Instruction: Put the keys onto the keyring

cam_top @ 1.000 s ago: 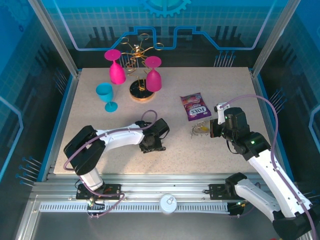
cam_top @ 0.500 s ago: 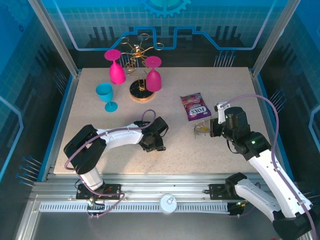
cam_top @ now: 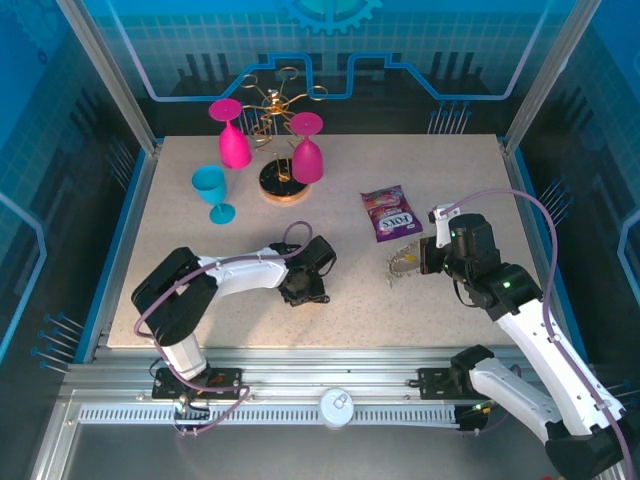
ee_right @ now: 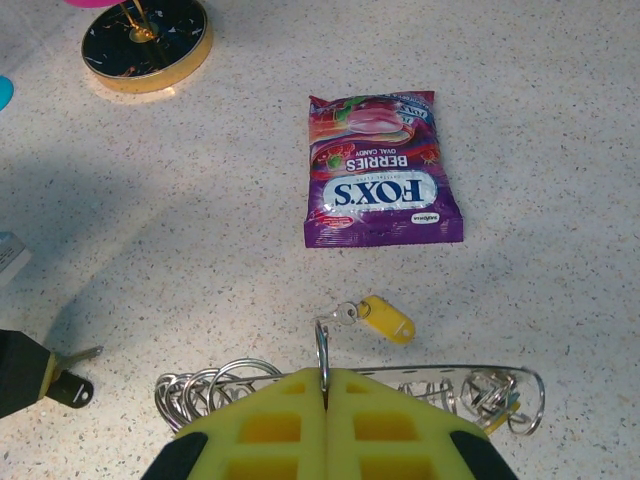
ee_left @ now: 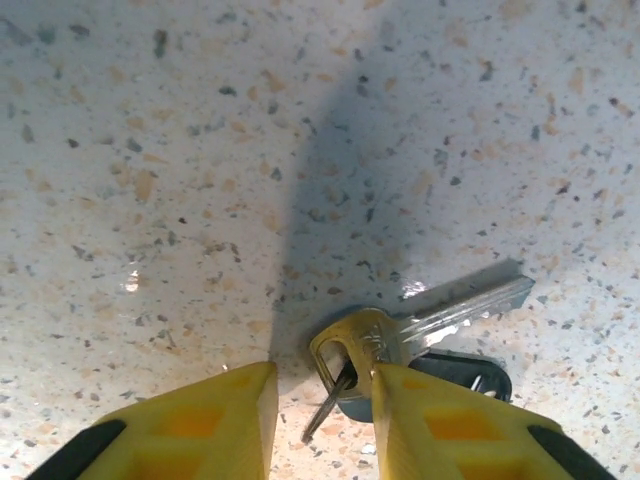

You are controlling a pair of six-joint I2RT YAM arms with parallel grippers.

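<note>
Top view, lower centre: noted left gripper (cam_top: 300,287) low over the speckled table (cam_top: 460,170), tips turned down. Through its wrist camera, found the yellow fingers (ee_left: 190,425) at a narrow gap, with nothing pinched from both sides. Spotted brass key (ee_left: 352,342) flat on the table, head inside that gap, close against the inner edge of the frame-right finger and clear of the frame-left one, blade running to the upper right. Logged black tag (ee_left: 462,375) tucked under the key just beyond the frame-right fingertip, and a thin wire link (ee_left: 325,408) lower in the gap. Right of centre in the top view: noted right gripper (cam_top: 420,260) pressed fully together on one wire loop of the keyring (cam_top: 402,264). From the right wrist camera, saw the keyring edge-on along the bottom of the frame, spreading to both sides of the closed pads, the pinched loop standing straight up from their seam. Found yellow-tagged key (ee_right: 383,318) on the table just above that loop, its small metal end touching the loop's top; threaded or not, cannot tell. Small metal bits bunched at the ring's frame-right end, too small to name. Candy bag (ee_right: 380,195) above, mid-frame; gold rack base (ee_right: 145,40) upper left. Brass key and keyring well apart, key to the frame-left.
</note>
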